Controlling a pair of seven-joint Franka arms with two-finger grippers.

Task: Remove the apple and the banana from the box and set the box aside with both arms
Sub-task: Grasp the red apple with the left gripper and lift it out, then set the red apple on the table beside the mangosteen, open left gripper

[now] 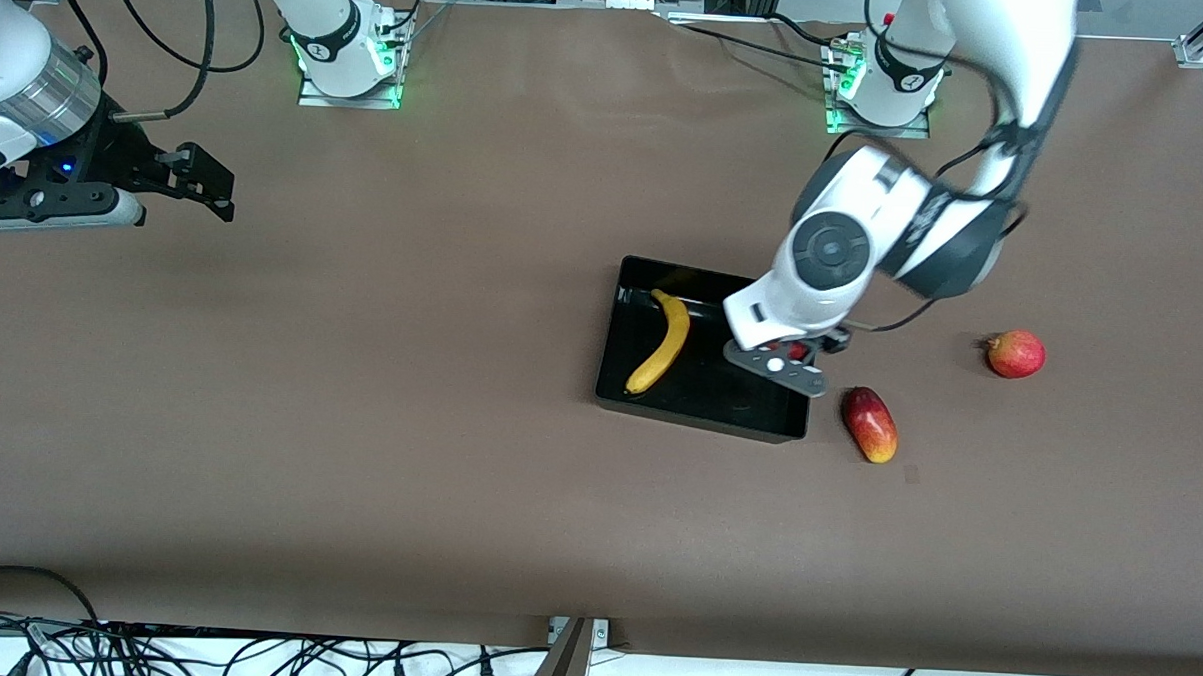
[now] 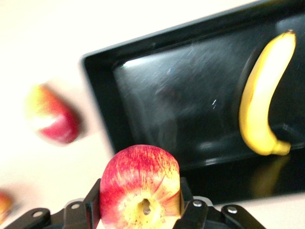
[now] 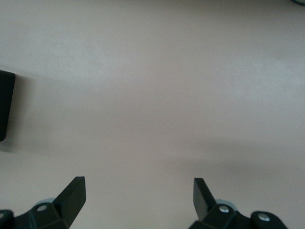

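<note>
The black tray [image 1: 719, 402] lies mid-table with the yellow banana [image 1: 661, 342] in its end toward the right arm. My left gripper [image 1: 786, 356] hangs over the tray's end toward the left arm, shut on the small red apple [image 1: 797, 351]. In the left wrist view the apple [image 2: 140, 183] sits between the fingers [image 2: 92, 202], stem dimple toward the camera, above the tray [image 2: 181, 105] and banana [image 2: 262, 105]. My right gripper [image 1: 211, 189] is open and empty over bare table toward the right arm's end; it shows open in its own view [image 3: 138, 191].
An oblong red-yellow mango-like fruit [image 1: 869, 424] lies beside the tray, toward the left arm's end, also seen in the left wrist view [image 2: 50, 114]. A round red fruit with a nub [image 1: 1015, 353] lies farther toward that end. A dark object [image 3: 5, 105] shows at the right wrist view's edge.
</note>
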